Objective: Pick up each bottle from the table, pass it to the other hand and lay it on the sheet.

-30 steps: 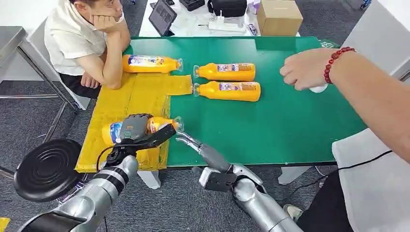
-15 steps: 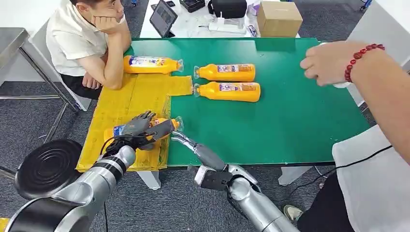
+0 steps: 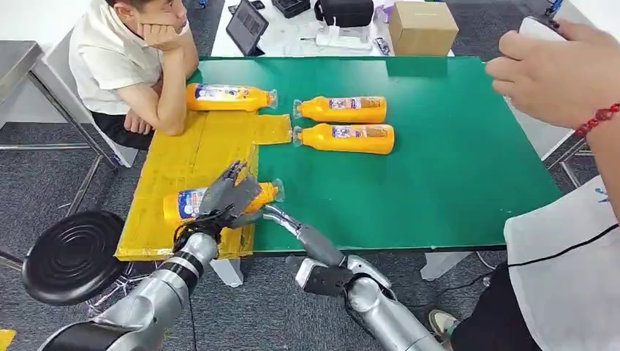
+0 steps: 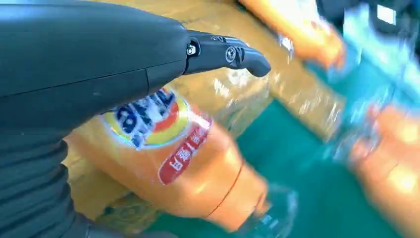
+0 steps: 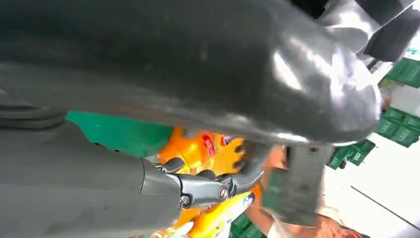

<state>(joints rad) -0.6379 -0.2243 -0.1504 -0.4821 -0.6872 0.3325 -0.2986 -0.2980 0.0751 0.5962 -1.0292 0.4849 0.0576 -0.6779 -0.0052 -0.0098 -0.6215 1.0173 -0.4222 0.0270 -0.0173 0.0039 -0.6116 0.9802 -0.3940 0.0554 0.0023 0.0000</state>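
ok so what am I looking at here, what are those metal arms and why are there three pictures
A humanoid robot's two silver arms. One picture looks down from its head; the other two come from cameras at its wrists, close and tilted. On the green table lies a yellow sheet and four orange bottles. The left hand, fingers spread, hangs over the nearest bottle, which lies on the sheet and isn't held. The right hand reaches toward its cap, holding nothing. Two people are beside the table.

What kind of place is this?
Probably a robot test room in an office or lab: a green table with staged orange bottles, a tablet and a cardboard box behind.
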